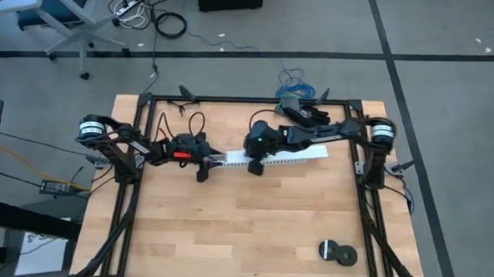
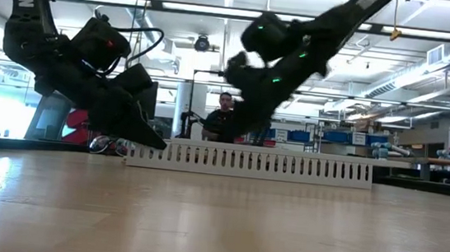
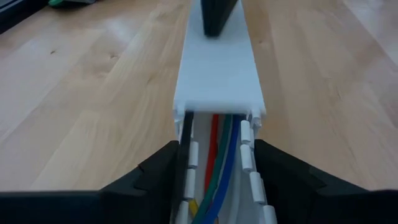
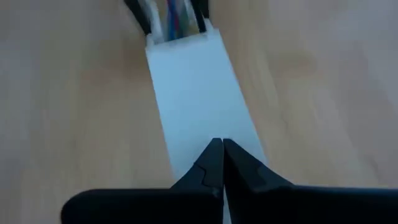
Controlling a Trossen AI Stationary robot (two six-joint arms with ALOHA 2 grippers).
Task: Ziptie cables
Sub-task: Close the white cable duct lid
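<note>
Our left gripper straddles the channel end where the cables lie, fingers apart — our right gripper, pinched together, presses its lid — a slip could pinch wires.

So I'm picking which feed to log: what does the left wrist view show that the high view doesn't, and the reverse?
Only the left wrist view looks into the white channel's open end, where the cables lie inside: red, green, blue and black wires, flanked by the left gripper's fingers outside the slotted walls.

Only the high view shows the whole table, the tape rolls near its corner, the floor with a chair, and both arms.

Both show the white channel with its flat cover and the right gripper resting on that cover.
</note>
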